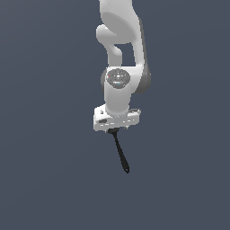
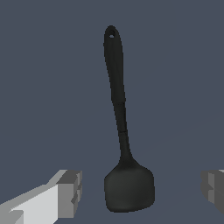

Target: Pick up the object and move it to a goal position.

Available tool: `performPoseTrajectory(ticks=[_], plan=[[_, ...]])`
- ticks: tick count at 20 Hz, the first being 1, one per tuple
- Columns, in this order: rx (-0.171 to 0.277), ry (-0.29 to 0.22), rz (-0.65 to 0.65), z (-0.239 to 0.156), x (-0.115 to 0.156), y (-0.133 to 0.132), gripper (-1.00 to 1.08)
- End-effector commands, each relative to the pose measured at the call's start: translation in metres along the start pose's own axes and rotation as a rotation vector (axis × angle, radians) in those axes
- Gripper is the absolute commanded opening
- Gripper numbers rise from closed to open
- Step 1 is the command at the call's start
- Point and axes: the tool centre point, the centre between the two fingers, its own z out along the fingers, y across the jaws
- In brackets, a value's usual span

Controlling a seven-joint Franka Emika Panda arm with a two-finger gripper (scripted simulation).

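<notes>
White robot arm at frame centre, gripper directly above the flat black spatula. Fingers spread wide, spatula head between them, untouched.

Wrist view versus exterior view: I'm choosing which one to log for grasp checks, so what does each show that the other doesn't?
Only the wrist view shows the spatula's wide flat head and the two grey fingertips standing wide apart on either side of the head, not touching it. Only the exterior view shows the white arm hanging down over the scene, its hand covering the spatula's head end. Both show the black spatula, the gripper near its head, and a plain dark surface.
</notes>
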Motion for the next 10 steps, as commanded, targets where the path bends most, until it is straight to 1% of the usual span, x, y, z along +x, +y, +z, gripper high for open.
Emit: performPoseTrajectory(ticks=[1,6,10], plan=[[0.001,0.005,-0.052,0.017,0.007,-0.003,1.00],[0.005,0.015,-0.133,0.044,0.018,-0.008,1.00],[0.007,0.020,-0.169,0.057,0.022,-0.011,1.00]])
